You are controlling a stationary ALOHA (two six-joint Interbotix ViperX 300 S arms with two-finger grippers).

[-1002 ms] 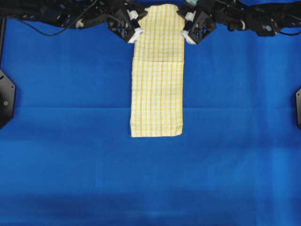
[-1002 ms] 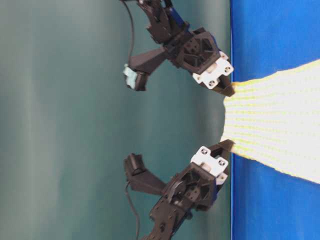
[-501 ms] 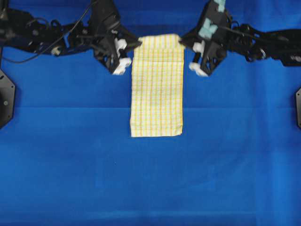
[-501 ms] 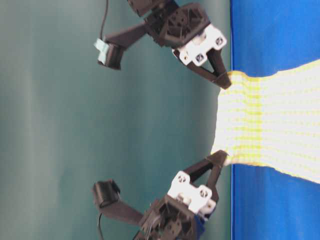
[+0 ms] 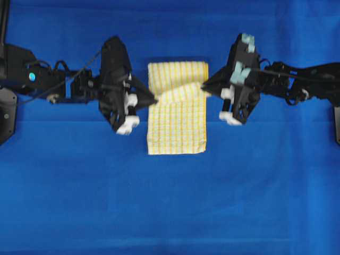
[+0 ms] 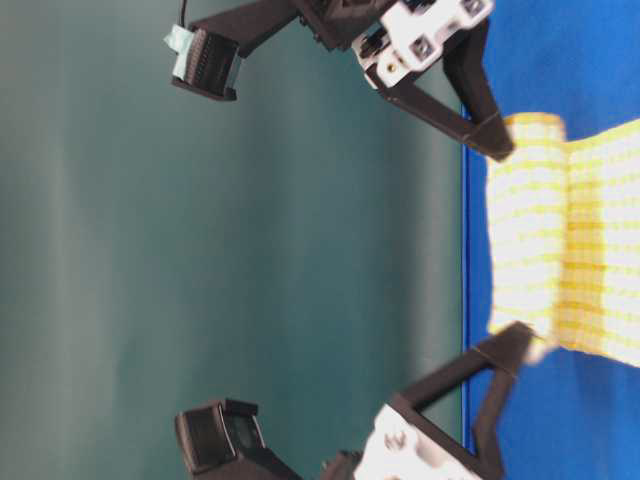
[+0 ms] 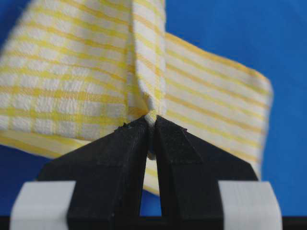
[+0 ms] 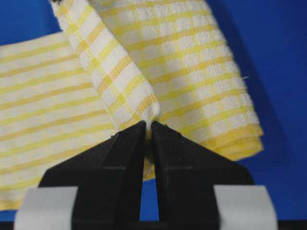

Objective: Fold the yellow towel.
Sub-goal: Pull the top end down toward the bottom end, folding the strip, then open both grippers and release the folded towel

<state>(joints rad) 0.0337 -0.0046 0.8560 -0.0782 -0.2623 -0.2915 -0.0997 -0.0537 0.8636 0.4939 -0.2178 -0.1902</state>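
Both grippers, left (image 5: 154,99) and right (image 5: 203,88), each pinched shut on a far corner of the yellow towel (image 5: 177,125), have carried that end from the blue worktop's (image 5: 170,212) far edge toward its middle, doubling the strip over itself.

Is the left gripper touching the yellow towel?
Touching. The left wrist view shows the left gripper shut on a pinched corner of the yellow towel.

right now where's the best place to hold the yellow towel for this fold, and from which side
By the two corners of its lifted end, one from each long side. The left gripper and right gripper already pinch the yellow towel there, shut on bunched corners. Holding both corners keeps the raised end spread across its width while the rest lies flat.
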